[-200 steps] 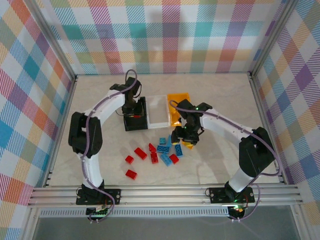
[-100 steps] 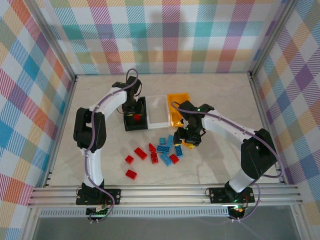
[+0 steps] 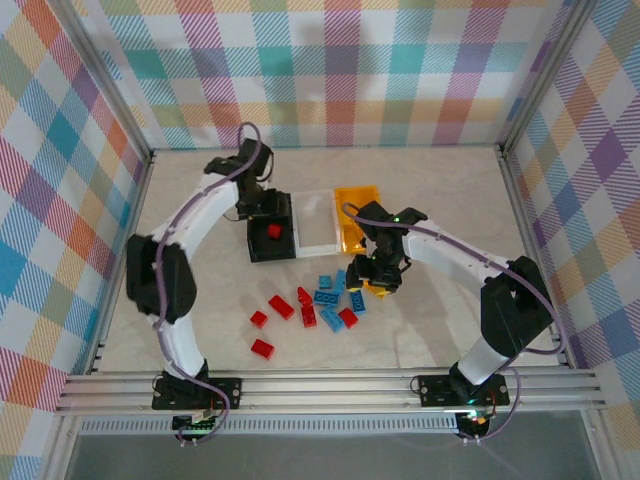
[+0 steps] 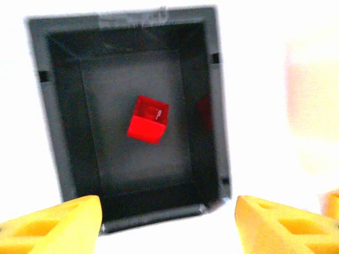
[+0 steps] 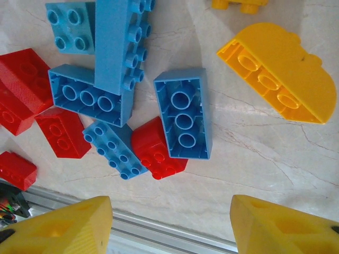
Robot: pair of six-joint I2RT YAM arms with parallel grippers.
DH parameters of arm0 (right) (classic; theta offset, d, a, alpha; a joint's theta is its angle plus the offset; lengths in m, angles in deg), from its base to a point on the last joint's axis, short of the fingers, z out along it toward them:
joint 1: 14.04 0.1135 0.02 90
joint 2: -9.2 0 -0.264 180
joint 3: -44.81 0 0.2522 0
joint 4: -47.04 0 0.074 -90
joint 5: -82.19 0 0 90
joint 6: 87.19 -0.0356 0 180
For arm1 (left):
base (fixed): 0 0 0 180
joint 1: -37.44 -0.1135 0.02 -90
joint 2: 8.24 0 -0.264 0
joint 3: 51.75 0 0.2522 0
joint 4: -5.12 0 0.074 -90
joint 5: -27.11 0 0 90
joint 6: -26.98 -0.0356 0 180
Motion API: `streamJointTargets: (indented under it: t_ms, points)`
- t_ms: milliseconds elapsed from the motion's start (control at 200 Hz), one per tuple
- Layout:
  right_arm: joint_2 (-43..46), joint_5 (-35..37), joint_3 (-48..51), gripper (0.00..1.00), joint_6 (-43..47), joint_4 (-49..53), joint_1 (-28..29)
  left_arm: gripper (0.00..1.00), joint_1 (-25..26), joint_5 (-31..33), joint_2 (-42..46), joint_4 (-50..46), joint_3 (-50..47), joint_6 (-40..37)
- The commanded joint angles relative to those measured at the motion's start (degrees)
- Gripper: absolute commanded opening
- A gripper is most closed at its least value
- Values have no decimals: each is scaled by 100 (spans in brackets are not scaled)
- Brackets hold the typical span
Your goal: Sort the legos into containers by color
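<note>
Left of the black bin (image 3: 256,246), bare surface (image 3: 215,290) runs out to the left edge, crossed by the left arm. The black bin is a small open-topped rectangle with dark walls. 1 red brick (image 3: 272,232) lies tilted near the middle of its floor, clear of every wall. The left gripper (image 4: 167,210) hangs over the bin's far end, its yellow fingers (image 4: 53,225) spread wide with nothing between them.

The white bin (image 3: 315,222) touches the black bin's right side, and the orange bin (image 3: 358,212) stands beyond it. The right arm hides the orange bin's near end, and in the left wrist view both wash out to a pale blur.

In front of the black bin and to its right, the loose legos (image 3: 320,305) lie bunched on the surface, red ones leftmost and blue ones in the middle. The right gripper (image 5: 169,211) hovers over the bunch's right end, fingers apart and holding nothing. Below it, 1 blue brick (image 5: 183,114) lies upside down, showing 3 tubes. A yellow half-round brick (image 5: 278,79) lies apart to its right, and another yellow piece (image 5: 233,4) is cut off at the top edge. Open surface lies further right.
</note>
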Motion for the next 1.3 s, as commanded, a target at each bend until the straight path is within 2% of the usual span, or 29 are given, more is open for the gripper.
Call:
streamJointTargets:
  t_ms: [0, 140, 260, 415, 525, 685, 865, 945, 1295]
  points:
    - [-62, -230, 93, 61, -84, -171, 28, 69, -33, -240, 857, -341, -661, 245]
    - [-187, -188, -10, 61, -43, -223, 166, 69, 204, -371, 2023, -58, -2550, 777]
    - [-375, -38, -149, 61, 101, -111, 375, 69, 726, -419, 2964, 76, -3960, 1445]
    - [-456, 39, -128, 61, 55, -121, 597, 69, 1149, -457, 3935, 61, -4929, 2196]
    - [-437, 32, -52, 61, -85, -205, 701, 69, 1336, -450, 4309, 67, -5308, 2389]
    - [-407, 47, -3, 61, -186, -213, 808, 69, 1473, -478, 4065, 275, -5366, 2341]
    - [-262, 121, 139, 62, -289, -246, 852, 69, 1483, -225, 3320, 277, -5140, 2014]
    - [-211, 140, 202, 62, -318, -251, 869, 70, 1482, -47, 3031, 190, -4961, 1734]
    - [-182, 282, 225, 62, -291, -224, 867, 71, 1474, -143, 1976, 113, -4430, 418]
